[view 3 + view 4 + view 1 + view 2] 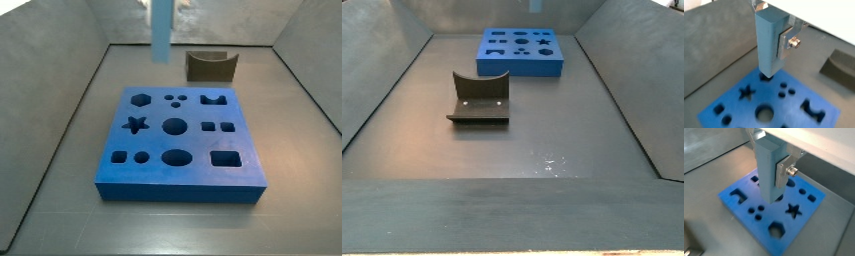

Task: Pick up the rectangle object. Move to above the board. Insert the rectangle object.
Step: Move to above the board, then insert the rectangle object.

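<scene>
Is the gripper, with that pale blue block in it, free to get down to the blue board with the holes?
Probably yes. The gripper holds the rectangle object upright over the board, and nothing shows between them. The fixture stands off to one side.

Even soft light, slightly blurry wrist views, faint glare on grey floor [549, 160]

dark fixture [478, 100], grey floor [543, 170]
</scene>
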Available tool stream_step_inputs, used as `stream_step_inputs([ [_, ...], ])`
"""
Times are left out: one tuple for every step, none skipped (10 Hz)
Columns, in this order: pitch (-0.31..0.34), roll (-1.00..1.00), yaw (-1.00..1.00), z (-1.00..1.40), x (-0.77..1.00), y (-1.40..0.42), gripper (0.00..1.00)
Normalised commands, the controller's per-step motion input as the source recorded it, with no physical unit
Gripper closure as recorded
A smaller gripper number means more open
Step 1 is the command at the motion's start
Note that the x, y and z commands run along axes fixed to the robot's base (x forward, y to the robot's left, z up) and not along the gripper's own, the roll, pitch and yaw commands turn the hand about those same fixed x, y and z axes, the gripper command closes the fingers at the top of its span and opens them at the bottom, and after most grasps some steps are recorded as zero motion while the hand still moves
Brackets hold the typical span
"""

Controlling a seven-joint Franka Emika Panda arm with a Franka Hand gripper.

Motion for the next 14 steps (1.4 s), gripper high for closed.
stream_step_inputs([
  [0.015,0.1,0.0,-0.13,0.19,-0.36,1.0],
  [0.005,0.08,0.01,-0.06,0.11,-0.22,1.0],
  [0.0,0.0,0.0,0.0,0.02,0.0,1.0],
  [0.0,0.0,0.0,0.0,0.03,0.0,1.0],
  [0.0,0.0,0.0,0.0,0.02,0.0,1.0],
  [0.0,0.0,0.0,0.0,0.04,0.0,1.0],
  [0.0,0.0,-0.01,0.0,-0.04,0.0,1.0],
  [-0.014,0.0,-0.29,0.0,-0.27,0.02,1.0],
  [-0.049,-0.01,-0.47,0.0,-0.33,0.03,1.0],
  [0.0,-0.01,-0.83,-0.04,-0.3,0.01,1.0],
  [0.0,0.0,-0.99,-0.08,-0.05,0.0,1.0],
  [0.0,0.0,-1.0,-0.11,0.0,0.0,1.0],
  [0.0,0.0,-1.0,-0.12,0.0,0.0,1.0],
  [0.0,0.0,-1.0,-0.13,0.0,0.0,1.0],
])
